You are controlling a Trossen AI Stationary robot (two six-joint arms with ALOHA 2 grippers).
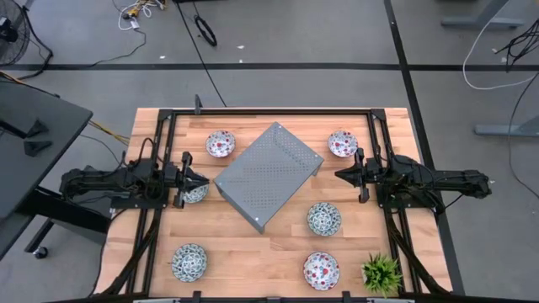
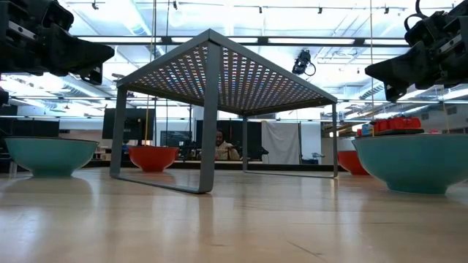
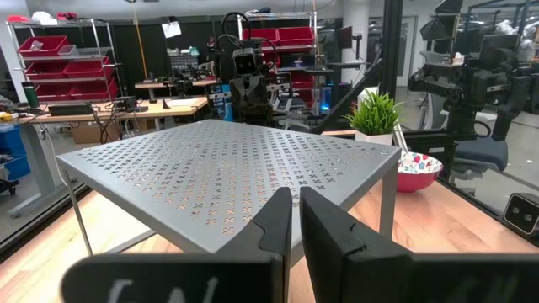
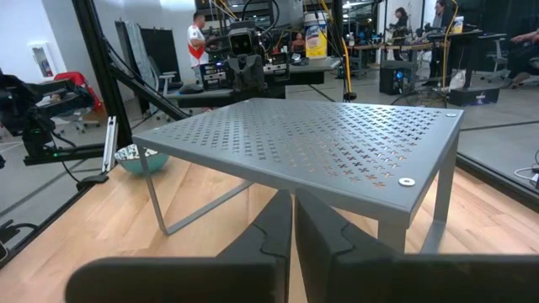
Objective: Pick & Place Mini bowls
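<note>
A: What fills the wooden table [image 1: 278, 248] at this point?

B: Largest is the grey perforated metal shelf [image 1: 268, 175], standing skewed at the centre, directly ahead of both sets of fingers. The left gripper [image 1: 202, 180] and the right gripper [image 1: 341, 175] face each other across it, both raised off the table.

A: And the fingers?

B: Pressed together on both, with only a thin slit between them and nothing pinched, as each wrist view shows.

A: Where are the mini bowls?

B: Six, all on the wood around the shelf. A teal-patterned bowl [image 1: 194, 193] sits just beneath and beside the left fingertips, partly hidden by them. A red-patterned bowl [image 1: 221, 143] lies near, off to one side of those fingers, and another teal bowl [image 1: 189, 262] lies well apart on the other side. Near the right fingertips is a red bowl [image 1: 343, 143]; a teal bowl [image 1: 324, 219] is near on their other side, with a red bowl [image 1: 321, 270] beyond it, next to a small potted plant [image 1: 381, 273].

A: So which step is this?

B: I judge it the very start: no bowl is held and none is on the shelf. Where they are meant to go isn't shown; the shelf top seems likely.

A: Next move?

B: Probably one arm spreads its fingers, drops over the nearest rim and grips the wall; the left has the shortest reach
</note>
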